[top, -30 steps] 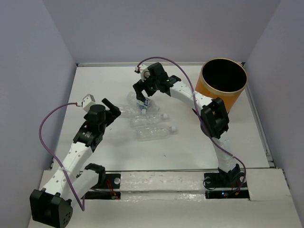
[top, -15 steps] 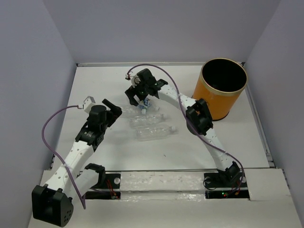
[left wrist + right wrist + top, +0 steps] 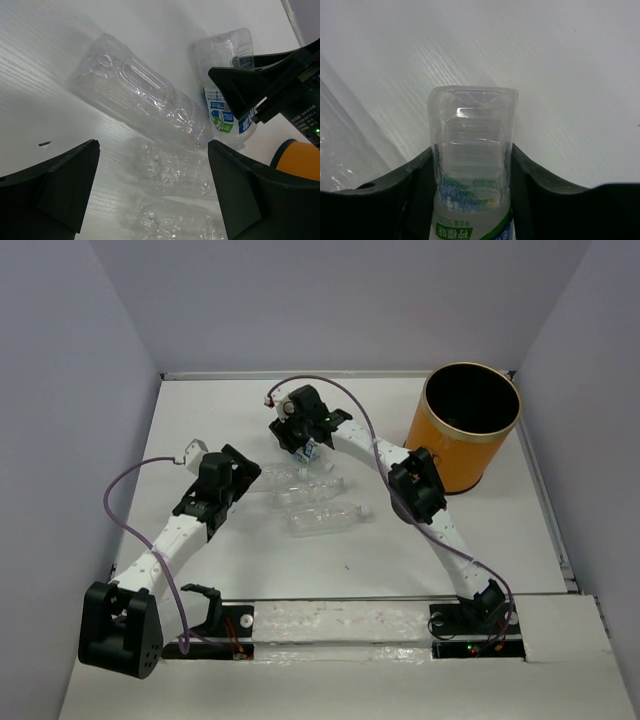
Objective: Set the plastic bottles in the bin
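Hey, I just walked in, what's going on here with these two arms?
The right end effector is closed around a labelled plastic bottle at the far side of the cluster. The left end effector hangs open above the clear bottles beside it, gripping nothing. The orange bin stands off to the right, apart from the bottles.

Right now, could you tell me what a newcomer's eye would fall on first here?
The orange-yellow cylindrical bin stands out at the far right of the white table. At the centre, the right gripper is closed around a clear plastic bottle with a blue-and-white label, beside several unlabelled clear bottles, with the open left gripper near them.
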`<action>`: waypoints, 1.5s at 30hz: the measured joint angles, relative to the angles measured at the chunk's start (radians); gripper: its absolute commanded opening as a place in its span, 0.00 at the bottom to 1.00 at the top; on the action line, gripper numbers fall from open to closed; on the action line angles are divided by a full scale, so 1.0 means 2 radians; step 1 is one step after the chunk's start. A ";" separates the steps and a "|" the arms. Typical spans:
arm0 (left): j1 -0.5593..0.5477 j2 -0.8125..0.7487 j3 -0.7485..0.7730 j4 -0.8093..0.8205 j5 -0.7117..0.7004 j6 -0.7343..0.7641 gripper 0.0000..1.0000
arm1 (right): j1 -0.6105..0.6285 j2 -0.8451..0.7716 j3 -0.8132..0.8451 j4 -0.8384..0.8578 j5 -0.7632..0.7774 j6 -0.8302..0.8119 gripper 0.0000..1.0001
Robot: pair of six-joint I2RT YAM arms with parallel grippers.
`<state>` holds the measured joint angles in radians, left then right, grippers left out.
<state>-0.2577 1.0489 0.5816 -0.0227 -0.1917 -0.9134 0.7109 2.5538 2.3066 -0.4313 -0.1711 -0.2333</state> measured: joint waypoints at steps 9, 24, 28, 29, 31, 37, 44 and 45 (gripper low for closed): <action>0.004 0.053 0.000 0.046 0.000 -0.009 0.99 | 0.000 -0.083 -0.059 0.029 0.021 -0.029 0.44; 0.009 0.139 0.000 0.123 -0.021 -0.039 0.99 | -0.118 -0.511 -0.266 0.166 0.117 -0.026 0.38; 0.009 0.148 0.000 0.149 -0.028 -0.043 0.99 | -0.224 -0.568 -0.315 0.209 0.162 0.004 0.38; 0.009 0.157 0.000 0.155 -0.028 -0.044 0.99 | -0.251 -0.576 -0.330 0.221 0.173 0.017 0.39; 0.009 0.173 0.000 0.160 -0.029 -0.045 0.99 | -0.292 -0.582 -0.358 0.238 0.187 0.040 0.39; 0.010 0.211 0.005 0.184 -0.032 -0.053 0.99 | -0.353 -0.564 -0.459 0.257 0.190 0.104 0.59; 0.010 0.240 0.022 0.201 -0.035 -0.057 0.99 | -0.358 -0.554 -0.516 0.259 0.179 0.136 0.96; 0.010 0.244 0.026 0.201 -0.036 -0.057 0.99 | -0.358 -0.557 -0.519 0.260 0.178 0.139 0.97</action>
<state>-0.2379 1.5368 0.6331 0.3786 -0.2638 -1.0267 -0.0055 1.4395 1.2690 0.0895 0.1841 0.0452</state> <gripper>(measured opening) 0.989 0.938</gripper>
